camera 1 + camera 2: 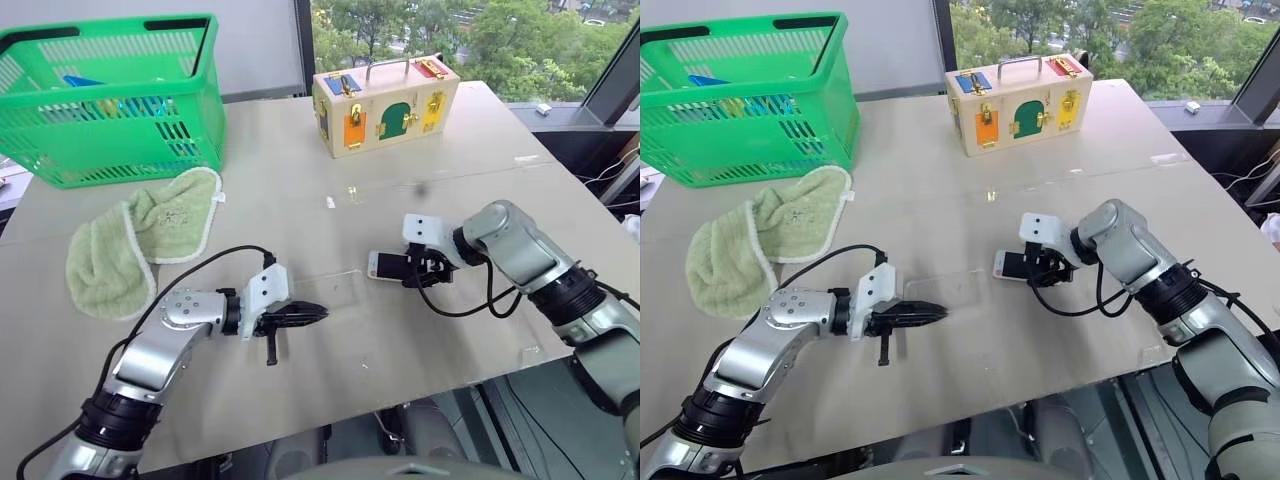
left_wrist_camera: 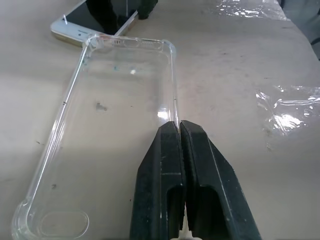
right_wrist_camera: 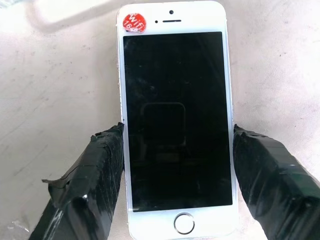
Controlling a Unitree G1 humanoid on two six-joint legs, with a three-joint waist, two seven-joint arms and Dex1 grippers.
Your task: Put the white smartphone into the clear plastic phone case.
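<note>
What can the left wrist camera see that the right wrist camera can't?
Left wrist view: the clear case lying flat on the table, with the left gripper shut on its long side wall, plus crinkled plastic film on the table.

Right wrist view: the phone's whole black screen, its red sticker, round home button, and the right gripper with one finger on each long side of the phone.

Both: the white phone and the beige table.

A beige table (image 1: 300,200) fills the scene under daylight. Beyond its far edge a window (image 1: 450,30) at far right shows green trees, and a pale wall (image 1: 255,45) stands at far left, split by a dark frame (image 1: 303,45).
</note>
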